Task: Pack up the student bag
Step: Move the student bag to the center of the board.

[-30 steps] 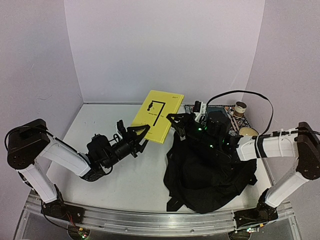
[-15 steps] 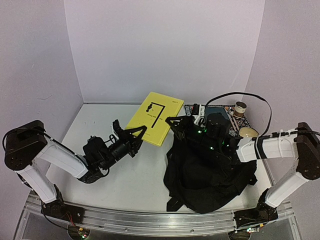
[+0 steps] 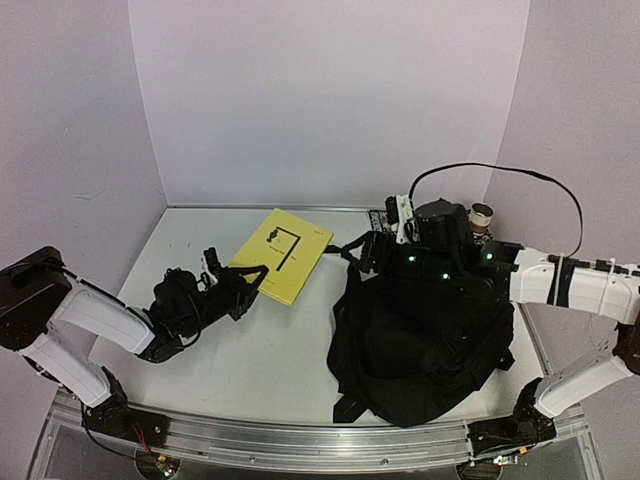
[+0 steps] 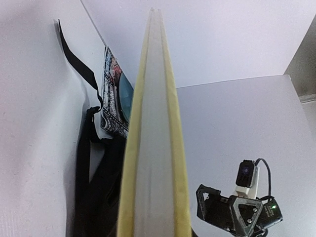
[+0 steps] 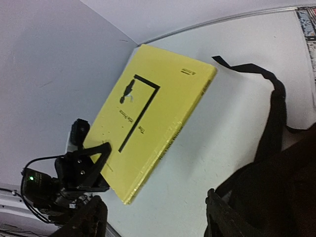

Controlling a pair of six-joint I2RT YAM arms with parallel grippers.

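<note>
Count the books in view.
1. The yellow book is gripped at its near edge by the left gripper. The patterned mat lies beyond the student bag, partly hidden. Other books may be hidden.

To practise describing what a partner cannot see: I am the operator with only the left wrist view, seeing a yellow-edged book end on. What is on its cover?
Observer: The yellow book bears a black door outline with a small figure.
Operator: Where does my gripper hold it?
Observer: The left gripper clamps its near corner.
Operator: Is the other gripper holding anything?
Observer: No; the right gripper is open, beside the student bag.
</note>
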